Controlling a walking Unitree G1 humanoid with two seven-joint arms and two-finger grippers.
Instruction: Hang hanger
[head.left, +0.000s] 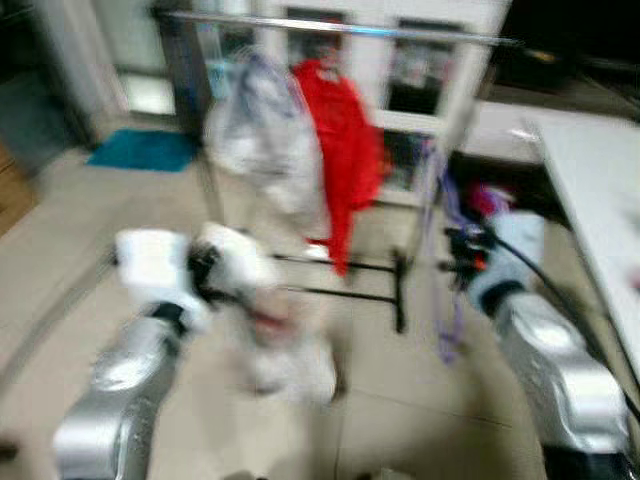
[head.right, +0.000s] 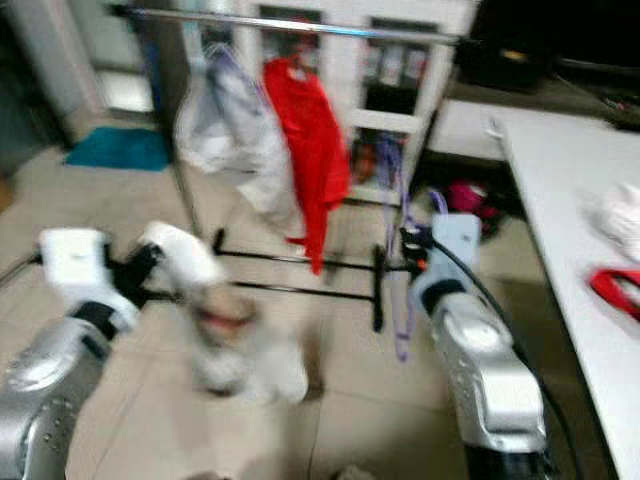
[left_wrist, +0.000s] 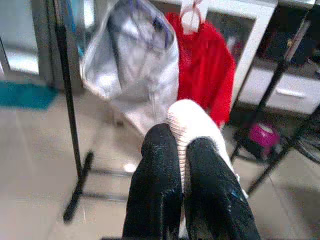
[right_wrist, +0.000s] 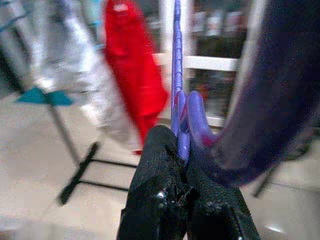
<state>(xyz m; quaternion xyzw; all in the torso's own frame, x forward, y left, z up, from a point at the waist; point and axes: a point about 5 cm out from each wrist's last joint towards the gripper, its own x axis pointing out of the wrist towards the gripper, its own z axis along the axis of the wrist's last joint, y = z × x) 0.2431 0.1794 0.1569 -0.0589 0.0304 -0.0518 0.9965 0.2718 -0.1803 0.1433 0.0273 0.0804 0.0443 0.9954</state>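
Observation:
The eye views are blurred. My right gripper (right_wrist: 182, 150) is shut on a purple hanger (right_wrist: 176, 80), which dangles beside the right arm as a thin purple hanger (head.left: 447, 290). My left gripper (left_wrist: 182, 165) is shut on a white garment (left_wrist: 192, 125) that droops toward the floor (head.left: 290, 340). Ahead stands a clothes rack with a silver rail (head.left: 340, 28). On the rail hang a pale grey garment (head.left: 262, 140) and a red garment (head.left: 345, 150).
The rack's black feet (head.left: 395, 285) lie on the tiled floor between me and the white cabinet (head.left: 430, 60). A white table (head.right: 570, 200) runs along my right, with a red item (head.right: 615, 288) on it. A teal mat (head.left: 145, 150) lies at far left.

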